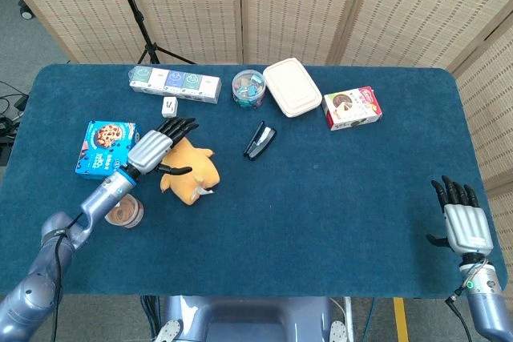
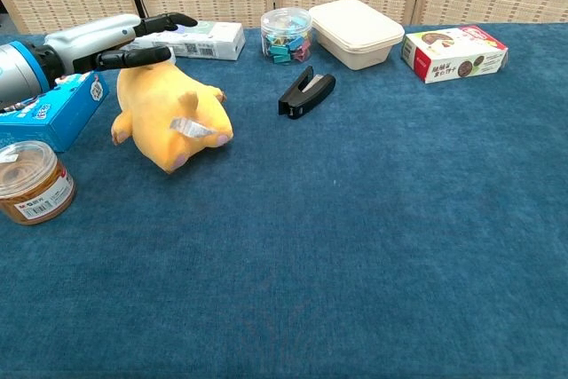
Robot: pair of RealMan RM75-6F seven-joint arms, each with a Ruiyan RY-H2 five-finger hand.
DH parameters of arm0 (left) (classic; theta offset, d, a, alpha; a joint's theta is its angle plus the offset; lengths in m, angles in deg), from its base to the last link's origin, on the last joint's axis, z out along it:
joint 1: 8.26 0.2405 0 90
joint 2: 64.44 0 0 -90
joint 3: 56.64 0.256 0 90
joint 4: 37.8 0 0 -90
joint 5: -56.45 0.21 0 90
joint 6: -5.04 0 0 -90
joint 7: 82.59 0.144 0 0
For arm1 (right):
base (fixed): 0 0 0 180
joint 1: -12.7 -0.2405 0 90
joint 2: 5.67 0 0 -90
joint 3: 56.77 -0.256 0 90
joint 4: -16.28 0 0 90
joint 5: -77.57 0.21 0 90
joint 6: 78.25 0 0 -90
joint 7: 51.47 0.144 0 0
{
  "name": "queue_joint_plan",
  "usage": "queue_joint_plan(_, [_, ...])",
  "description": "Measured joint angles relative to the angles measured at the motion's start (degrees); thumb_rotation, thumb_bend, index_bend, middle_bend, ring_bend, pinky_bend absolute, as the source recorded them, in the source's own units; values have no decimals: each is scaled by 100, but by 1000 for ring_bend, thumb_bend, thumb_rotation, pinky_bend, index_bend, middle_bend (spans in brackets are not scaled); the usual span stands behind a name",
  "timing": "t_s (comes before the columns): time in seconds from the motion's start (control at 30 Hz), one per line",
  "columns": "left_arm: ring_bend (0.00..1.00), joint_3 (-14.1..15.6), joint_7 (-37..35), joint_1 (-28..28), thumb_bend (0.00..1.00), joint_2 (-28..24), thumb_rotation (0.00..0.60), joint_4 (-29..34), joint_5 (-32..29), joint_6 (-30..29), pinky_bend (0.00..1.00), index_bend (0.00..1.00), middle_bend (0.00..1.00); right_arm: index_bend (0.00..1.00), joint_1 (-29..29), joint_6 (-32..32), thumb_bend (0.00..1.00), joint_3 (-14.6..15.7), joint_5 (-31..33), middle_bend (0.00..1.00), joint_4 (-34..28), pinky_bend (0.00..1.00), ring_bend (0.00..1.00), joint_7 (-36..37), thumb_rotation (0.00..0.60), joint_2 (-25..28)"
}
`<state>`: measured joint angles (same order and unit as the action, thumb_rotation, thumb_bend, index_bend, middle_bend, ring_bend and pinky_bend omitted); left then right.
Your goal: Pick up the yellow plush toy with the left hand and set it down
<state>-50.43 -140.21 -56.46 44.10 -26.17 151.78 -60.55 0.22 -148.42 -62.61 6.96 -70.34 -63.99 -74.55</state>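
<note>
The yellow plush toy [image 1: 192, 172] [image 2: 169, 117] lies on the blue table, its white tag showing on its side. My left hand [image 1: 152, 150] [image 2: 98, 43] hovers just above and behind its left end, with the fingers stretched out and nothing in them. I cannot tell whether the thumb brushes the top of the toy. At the right front edge of the table my right hand [image 1: 466, 227] holds nothing, its fingers straight and apart. It does not show in the chest view.
A blue cookie box [image 1: 107, 148] and a brown jar [image 2: 31, 182] sit left of the toy. A black stapler [image 1: 260, 140] lies to its right. Along the back stand a long box [image 1: 175, 82], a clip jar [image 1: 249, 88], a white container [image 1: 292, 86] and a red-white box [image 1: 352, 108].
</note>
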Motion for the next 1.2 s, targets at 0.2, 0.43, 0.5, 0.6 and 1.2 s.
queue_joint_plan(0.2, [0,-3,-6,23,0,24,0,-76,-46,441,0,0,0,0,-4,31,43,16,-2,0,-13,0,0,17,600,6])
queue_joint_plan(0.43, [0,114,180,-67,0,211,0,-141,60,602,0,0,0,0,-3,38,42,22,-5,0,-32,0,0,53,600,25])
queue_joint_plan(0.5, [0,151,206,-72,0,242,0,-131,101,558,0,0,0,0,2,34,42,21,5,0,-33,0,0,57,600,30])
queue_joint_plan(0.6, [0,199,242,-63,0,287,0,-112,157,431,0,0,0,0,9,29,42,19,19,0,-34,0,0,67,600,39])
queue_joint_plan(1.2, [0,720,856,73,0,308,0,108,777,-894,0,0,0,0,0,70,42,39,19,0,-44,0,0,91,600,55])
